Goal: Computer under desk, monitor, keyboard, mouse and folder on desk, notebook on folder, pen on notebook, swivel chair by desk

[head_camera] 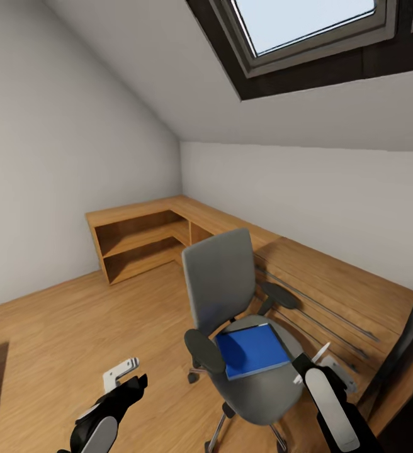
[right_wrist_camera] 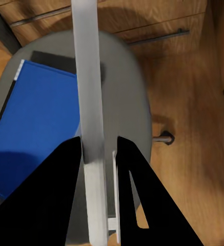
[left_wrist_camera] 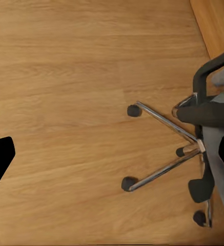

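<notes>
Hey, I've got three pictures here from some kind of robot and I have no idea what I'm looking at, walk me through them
This is a simulated two-armed robot in an attic bedroom. The big picture is from a camera on its head, looking down over both arms: the left gripper hangs over the wood floor, the right gripper is beside the swivel chair. A blue folder lies on the chair's seat.

The other two pictures come from cameras on the wrists. The left wrist view looks down at the floor and the chair's chrome base. The right wrist view looks along its fingers, which are shut on a thin white pen, above the folder. A low wooden cabinet runs along the walls.
</notes>
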Available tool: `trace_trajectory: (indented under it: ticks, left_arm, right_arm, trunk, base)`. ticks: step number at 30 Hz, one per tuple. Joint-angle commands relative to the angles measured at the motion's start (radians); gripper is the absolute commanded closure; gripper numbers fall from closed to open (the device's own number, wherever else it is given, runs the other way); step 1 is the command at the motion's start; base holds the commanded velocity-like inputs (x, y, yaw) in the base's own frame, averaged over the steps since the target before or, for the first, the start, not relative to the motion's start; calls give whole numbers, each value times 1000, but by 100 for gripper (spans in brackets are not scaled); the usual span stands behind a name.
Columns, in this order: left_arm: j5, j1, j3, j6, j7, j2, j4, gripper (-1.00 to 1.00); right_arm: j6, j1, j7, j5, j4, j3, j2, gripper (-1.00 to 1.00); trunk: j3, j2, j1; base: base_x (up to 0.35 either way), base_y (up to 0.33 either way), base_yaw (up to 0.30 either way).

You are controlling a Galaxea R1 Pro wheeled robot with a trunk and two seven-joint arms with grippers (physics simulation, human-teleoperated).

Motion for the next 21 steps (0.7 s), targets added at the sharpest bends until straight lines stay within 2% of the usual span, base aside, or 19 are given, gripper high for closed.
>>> trace_trajectory:
  ticks: [1,15,21]
  left_arm:
    - [6,-1,-5,2,8,1,-2,-100]
    - [6,-1,-22,2,9,1,0,-100]
    - [5,-1,-43,2,11,1,1,-100]
  right_arm:
    - [7,-1,-6,-2,-1,2,-1,100]
    - [7,-1,-5,-1,-1,0,-4,100]
    - [6,-1,-5,-1,-1,-1,-8,100]
  trunk:
    - [2,6,-4]
    - [46,104,-58]
    - [65,146,-81]
  base:
    - [0,0,-119]
    - [0,0,-237]
    - [0,0,-262]
